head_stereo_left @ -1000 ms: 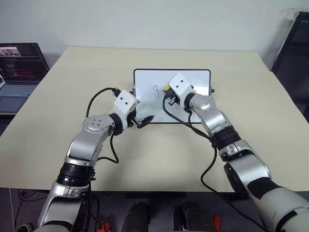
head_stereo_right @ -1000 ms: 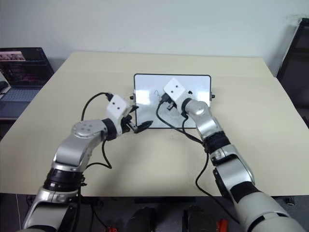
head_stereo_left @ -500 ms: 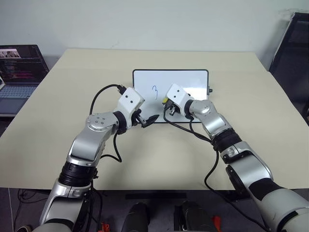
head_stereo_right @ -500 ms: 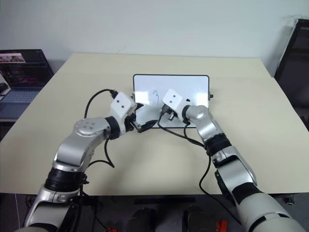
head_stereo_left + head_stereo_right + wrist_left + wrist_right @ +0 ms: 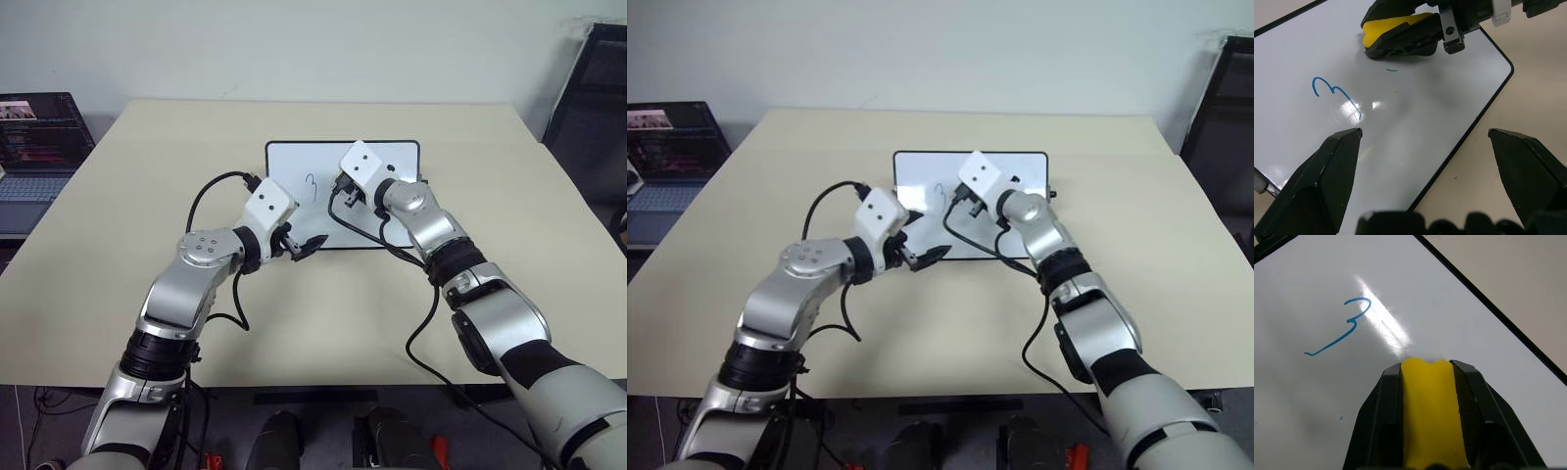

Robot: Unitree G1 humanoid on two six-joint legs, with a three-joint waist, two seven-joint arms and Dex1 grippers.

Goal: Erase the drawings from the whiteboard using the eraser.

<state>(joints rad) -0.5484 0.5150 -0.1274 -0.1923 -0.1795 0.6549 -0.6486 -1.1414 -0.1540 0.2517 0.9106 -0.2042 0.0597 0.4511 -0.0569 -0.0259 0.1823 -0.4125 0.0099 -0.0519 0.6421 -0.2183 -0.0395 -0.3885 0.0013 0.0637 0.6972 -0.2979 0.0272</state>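
Whiteboard [image 5: 294, 166] stands tilted up on the tan table [image 5: 118, 245], out in front of me, and both my arms reach over it. My right gripper [image 5: 1427, 364] is squeezed tight on the yellow eraser [image 5: 1430, 406], one black finger on each long side of it. The tip of the eraser is down at the white surface, near the middle of the board (I cannot tell if it really presses on it).

One blue drawing is left that I can read, a "3" [image 5: 1352, 323], with a long tail stroke. It sits just beside the eraser, toward my left. Close to the eraser there is also a tiny blue dash [image 5: 1392, 69] and a small blue speck [image 5: 1341, 418].

My left gripper [image 5: 1425, 142] hangs over the near edge of the board, by its left part. Its two black fingers [image 5: 1327, 171] are spread wide apart and hold nothing. One finger is over the white board near the "3", and the other is over the bare table past the black frame.

A laptop [image 5: 34, 137] with a lit screen sits off to my left, beside the table.
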